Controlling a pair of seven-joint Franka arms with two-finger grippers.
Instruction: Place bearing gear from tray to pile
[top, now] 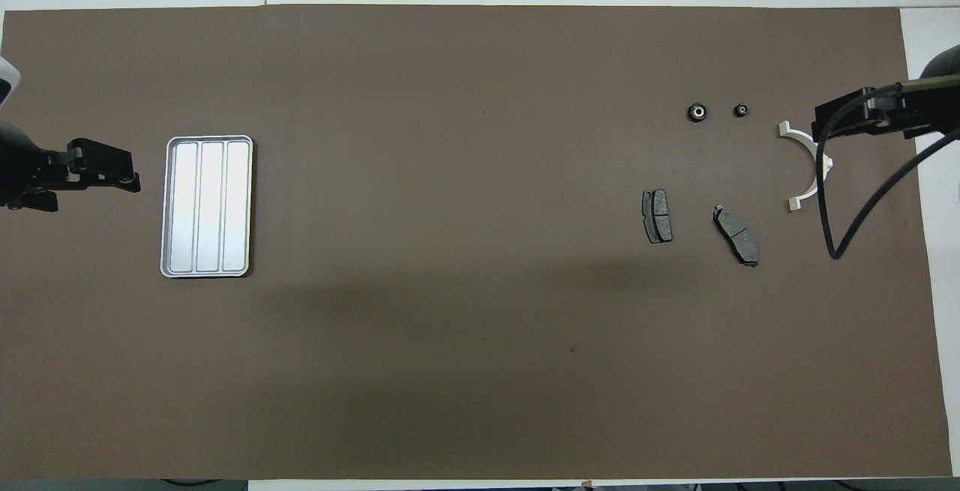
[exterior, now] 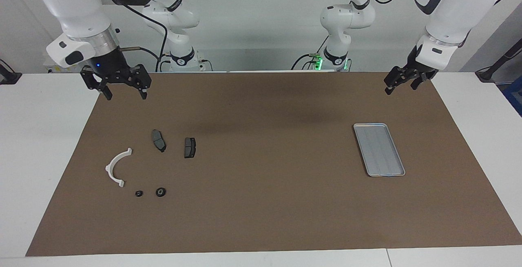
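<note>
Beside the curved white bracket lie two small round black bearings.

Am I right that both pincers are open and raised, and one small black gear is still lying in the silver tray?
Not quite. The tray holds nothing; the overhead view shows both small black gears on the mat by the white bracket. The rest stands: the left pincer and right pincer are open and raised.

The tray lies bare at the left arm's end of the desk. At the right arm's end sit two bearing gears, a white bracket and two brake pads.
</note>
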